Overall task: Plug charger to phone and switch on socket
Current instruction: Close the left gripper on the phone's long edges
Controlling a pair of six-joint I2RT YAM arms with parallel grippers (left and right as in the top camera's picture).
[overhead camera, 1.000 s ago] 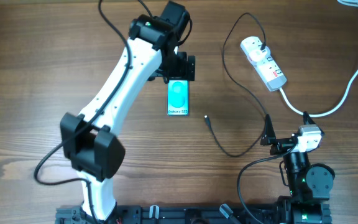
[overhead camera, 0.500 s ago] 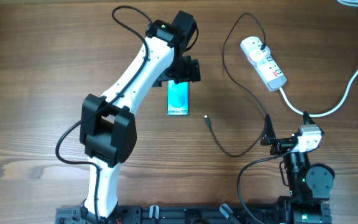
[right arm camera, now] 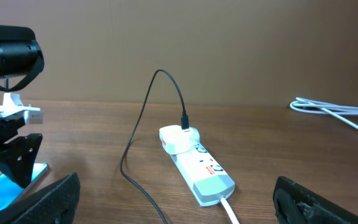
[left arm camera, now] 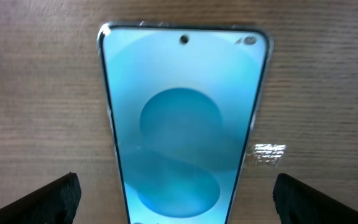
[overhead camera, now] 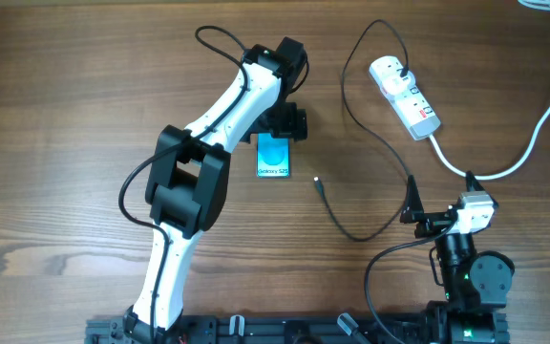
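The phone lies flat on the table with its cyan screen up; it fills the left wrist view. My left gripper is open, just above the phone's far end, its fingers on either side of the phone. The charger is a thin black cable running from the socket to a loose plug tip right of the phone. The socket lies at the back right and also shows in the right wrist view. My right gripper is open and empty near the front right.
A thick white lead runs from the socket toward the right edge and back corner. The right arm's base stands at the front right. The left arm stretches diagonally across the table's left half.
The left arm has swung to the right and its gripper has moved down toward the phone's far end. The right arm, phone, cable and socket have not moved.
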